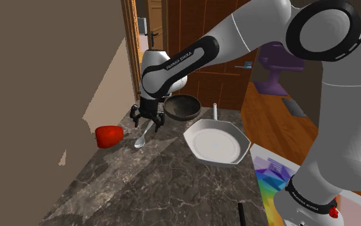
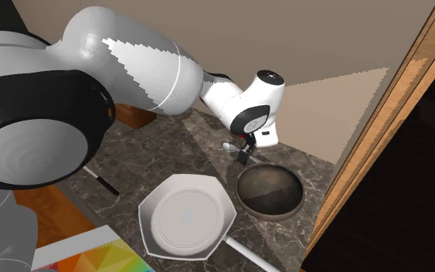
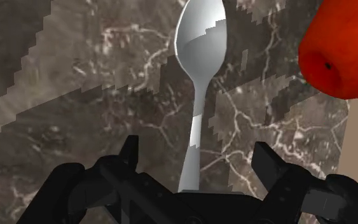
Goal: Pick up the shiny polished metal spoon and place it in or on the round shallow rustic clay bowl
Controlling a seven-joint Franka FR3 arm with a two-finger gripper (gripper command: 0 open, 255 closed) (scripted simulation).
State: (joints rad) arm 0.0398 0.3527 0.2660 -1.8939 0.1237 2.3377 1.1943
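Hanging low over the silver spoon (image 3: 199, 44) on the marble table (image 3: 75, 127).
Hand (image 3: 196, 154) open, fingers (image 3: 131, 153) either side of the handle, not touching; dark bowl (image 1: 183, 107) nearby.

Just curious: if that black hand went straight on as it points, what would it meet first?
Probably the spoon, its handle between the fingers of the open hand, stone counter beneath.

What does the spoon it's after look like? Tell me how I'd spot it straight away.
Find the dark marble counter. Between the red object and the dark round bowl, right under the black tool, lies the spoon. It is the one slim, shiny silver piece there.
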